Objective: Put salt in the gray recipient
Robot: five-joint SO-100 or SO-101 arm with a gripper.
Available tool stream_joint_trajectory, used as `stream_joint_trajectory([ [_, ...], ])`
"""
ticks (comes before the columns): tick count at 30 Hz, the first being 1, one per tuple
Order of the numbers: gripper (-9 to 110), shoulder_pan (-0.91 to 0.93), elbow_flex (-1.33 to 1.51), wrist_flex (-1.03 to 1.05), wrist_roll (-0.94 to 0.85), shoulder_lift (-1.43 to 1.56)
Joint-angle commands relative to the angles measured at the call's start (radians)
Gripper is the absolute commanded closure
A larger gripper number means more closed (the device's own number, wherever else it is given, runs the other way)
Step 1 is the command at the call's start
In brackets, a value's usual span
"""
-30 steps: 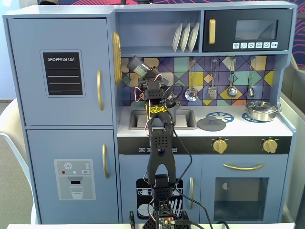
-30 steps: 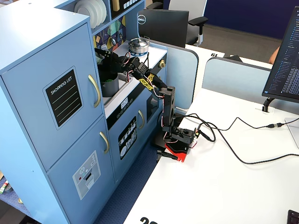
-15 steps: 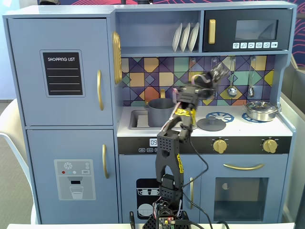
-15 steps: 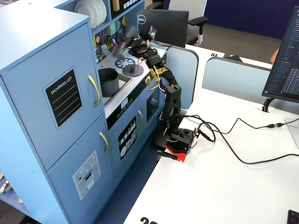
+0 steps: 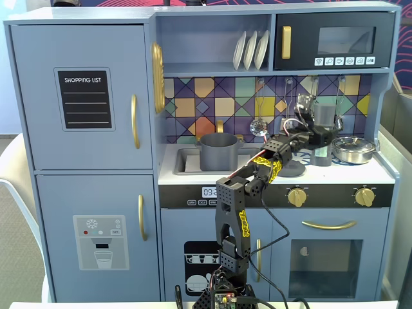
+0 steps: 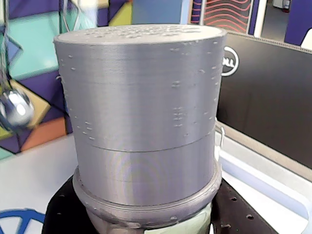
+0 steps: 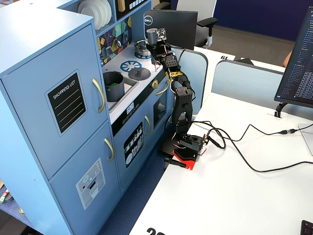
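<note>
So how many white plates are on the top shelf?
3. The plates stand on edge side by side on the top shelf, left of the microwave: left, middle, right. More could hide behind them.

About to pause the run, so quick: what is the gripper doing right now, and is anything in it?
Gripper: closed on the salt, held upright above the stovetop, to the right of the gray recipient in a fixed view.

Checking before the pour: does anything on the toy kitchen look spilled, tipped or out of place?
Nothing spilled or tipped. The pot sits upright in the sink, its lid lying apart on the counter. The salt stands upright at the gripper, beside the steel pan.
</note>
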Motion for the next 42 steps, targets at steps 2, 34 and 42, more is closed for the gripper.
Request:
stream_joint_trajectory([
  [2, 101, 0.011, 0.017, -0.106, -0.015, 0.072],
  [34, 101, 0.029, 0.209, -0.434, 0.054, -0.035],
  [42, 101, 0.034, 0.216, -0.459, 0.061, -0.067],
])
